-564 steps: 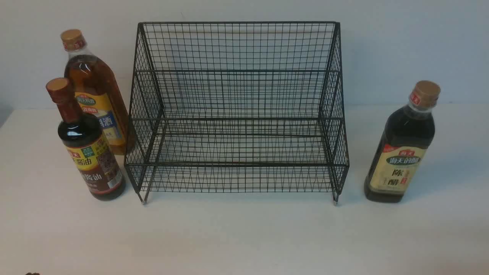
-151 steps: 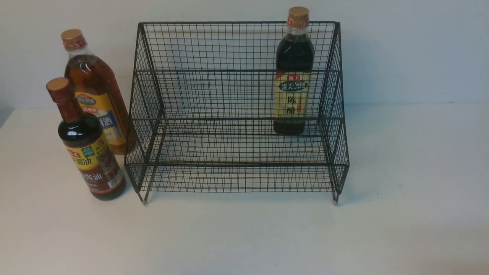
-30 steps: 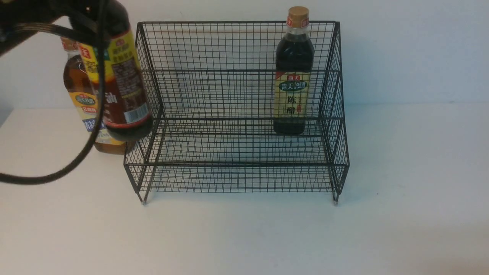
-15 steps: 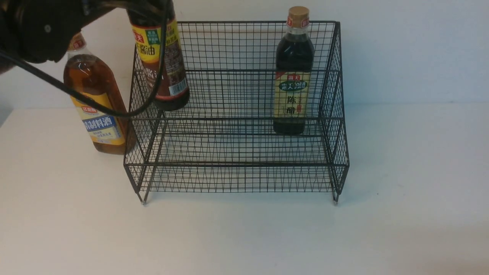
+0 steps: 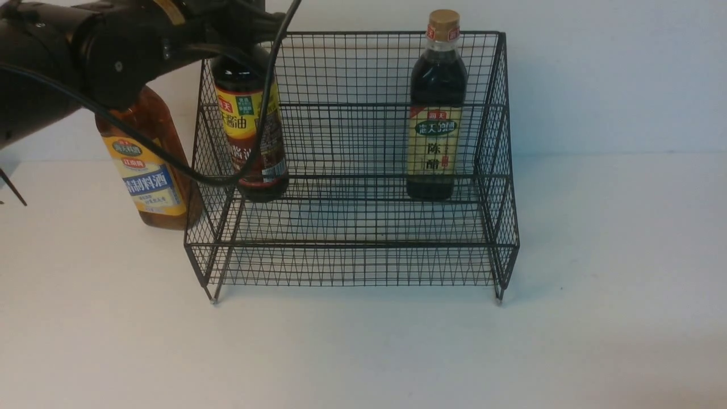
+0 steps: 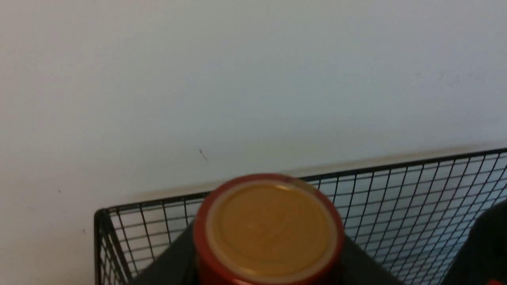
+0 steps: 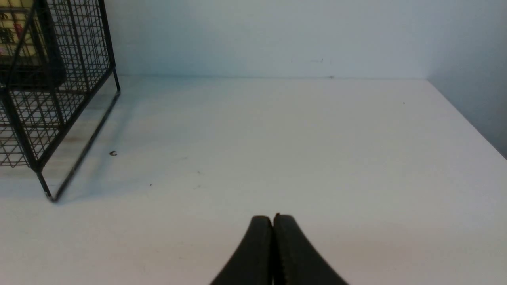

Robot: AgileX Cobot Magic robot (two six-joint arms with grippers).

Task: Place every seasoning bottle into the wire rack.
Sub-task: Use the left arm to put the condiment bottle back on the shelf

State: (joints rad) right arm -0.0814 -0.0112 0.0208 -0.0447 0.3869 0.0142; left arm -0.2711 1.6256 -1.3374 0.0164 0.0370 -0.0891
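The black wire rack (image 5: 352,245) stands mid-table. The dark squarish bottle (image 5: 436,113) with cream label and tan cap stands on its upper tier at the right. My left gripper (image 5: 235,31) is shut on the neck of the dark round red-necked bottle (image 5: 253,136) and holds it upright inside the rack's left end, its base at upper-tier level. In the left wrist view its cap (image 6: 269,229) fills the space between my dark fingers. The large amber bottle (image 5: 150,176) stands on the table left of the rack, partly behind my left arm. My right gripper (image 7: 273,217) is shut and empty, low over the table.
The white wall rises right behind the rack's back rim (image 6: 396,166). The rack's right side and foot (image 7: 47,194) show in the right wrist view. The left arm's cable (image 5: 187,173) hangs in front of the rack's left side. The white table (image 5: 363,352) spreads in front.
My left gripper has carried the red-necked bottle rightward over the rack's left side and down to the upper tier. The amber and squarish bottles have not moved.
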